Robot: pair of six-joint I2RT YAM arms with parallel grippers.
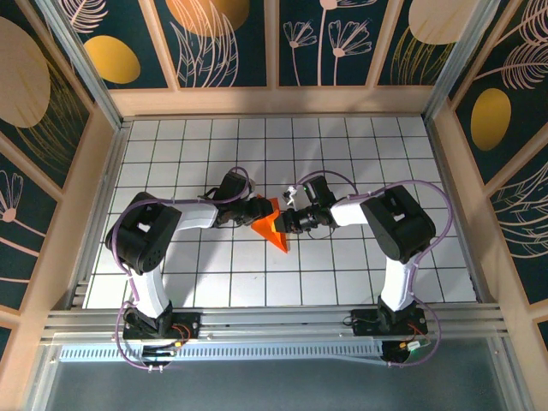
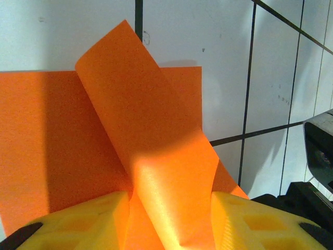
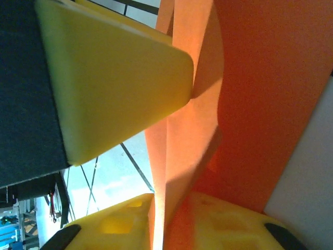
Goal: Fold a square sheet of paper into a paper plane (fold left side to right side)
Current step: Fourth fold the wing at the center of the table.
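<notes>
Down at the near edge of the counter (image 1: 214, 274), the left arm base (image 1: 158, 324) and the right arm base (image 1: 390, 324) sit bolted side by side on a metal rail (image 1: 274, 318). Both arms reach inward so that their hands meet over the middle of the white grid. Between them lies the sheet of paper (image 1: 272, 228), bright orange, showing from above as a creased triangle with its point toward the near side. The left hand (image 1: 257, 211) comes at it from the left. Its yellow fingers (image 2: 88, 221) stand partly apart, and a loose flap of the sheet curls up through the gap while the rest lies flat on the tiles. The right hand (image 1: 289, 223) comes from the other side and meets the same sheet. A folded ridge of paper stands in the narrow gap between its fingers (image 3: 234, 224), and I cannot tell whether they pinch it or only flank it. One finger of the left hand sits just beside that ridge. Further back the grid runs on to a pale wooden frame (image 1: 274, 100), and behind that stand dark blue wall panels (image 1: 342, 43) with gold discs and line-drawn leaves.
</notes>
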